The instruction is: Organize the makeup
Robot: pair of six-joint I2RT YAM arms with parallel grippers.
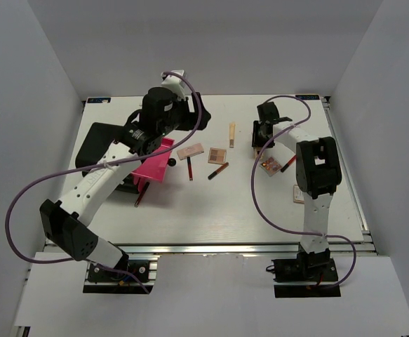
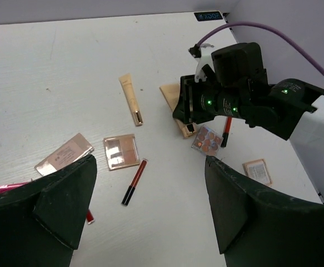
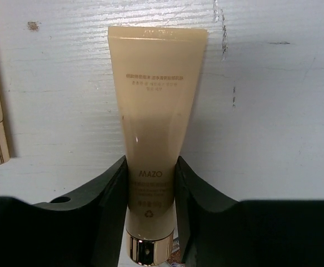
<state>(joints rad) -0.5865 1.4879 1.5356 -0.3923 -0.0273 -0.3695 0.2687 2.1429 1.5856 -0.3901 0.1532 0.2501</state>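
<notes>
My right gripper (image 3: 152, 189) is closing on a wide beige tube (image 3: 153, 105) marked MAZO that lies on the white table; the top view shows this gripper (image 1: 259, 137) at the back right. My left gripper (image 2: 150, 206) is open and empty, held above the table (image 1: 193, 112) near the pink drawer. Between the arms lie a slim beige tube (image 2: 131, 99), two tan palettes (image 2: 64, 154) (image 2: 121, 151) and a red-and-black stick (image 2: 134, 181). A coppery palette (image 2: 207, 139), a red stick (image 2: 227, 130) and another palette (image 2: 257, 171) lie beside the right arm.
A black box (image 1: 99, 147) with an open pink drawer (image 1: 155, 167) stands at the left. Another red-and-black stick (image 1: 189, 168) lies beside the drawer and a dark stick (image 1: 141, 196) in front of it. Grey walls enclose the table (image 1: 211, 210).
</notes>
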